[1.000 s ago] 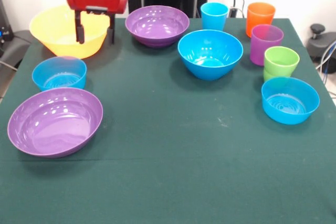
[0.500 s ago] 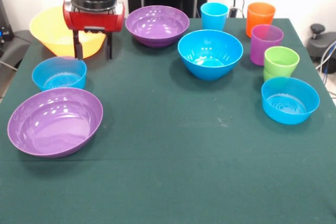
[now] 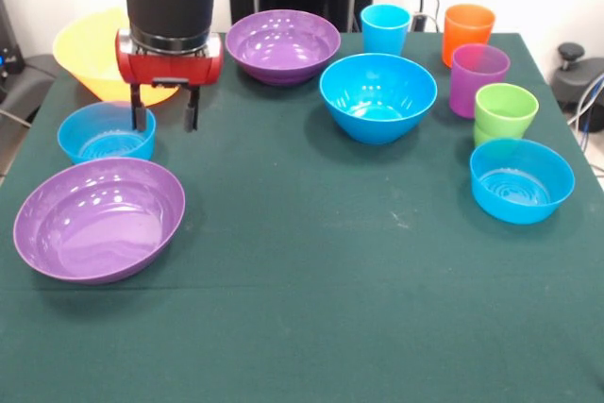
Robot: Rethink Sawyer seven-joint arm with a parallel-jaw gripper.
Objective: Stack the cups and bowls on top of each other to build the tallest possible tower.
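**benchbot:** So where's the stacking at? The small blue bowl (image 3: 107, 132) at the left of the frame looks like the target. It sits alone on the green table (image 3: 311, 271), just above the big purple bowl (image 3: 99, 219) at lower left, with nothing nested in it.

**cupstacker9:** Yep, just the two green cups nested so far, everything else is single. The gripper (image 3: 165, 120) hangs right at that bowl's right rim, fingers spread apart and holding nothing. One finger seems to overlap the rim and the other is out over the cloth, but from this angle I honestly can't tell if it's touching or just above.

**benchbot:** How would you grab it?

**cupstacker9:** By the rim wall, one finger inside and one outside. It's glossy thin plastic, so my guess is light, fairly stiff and slippery. A shallow pinch could let it slide or tip.

**benchbot:** The rest?

**cupstacker9:** Yellow bowl (image 3: 94, 54) at upper left behind the arm, second purple bowl (image 3: 282, 44) top centre, large blue bowl (image 3: 377, 96) right of it. The five cups (image 3: 481, 77) are clustered at upper right, with another small blue bowl (image 3: 522, 179) below them.
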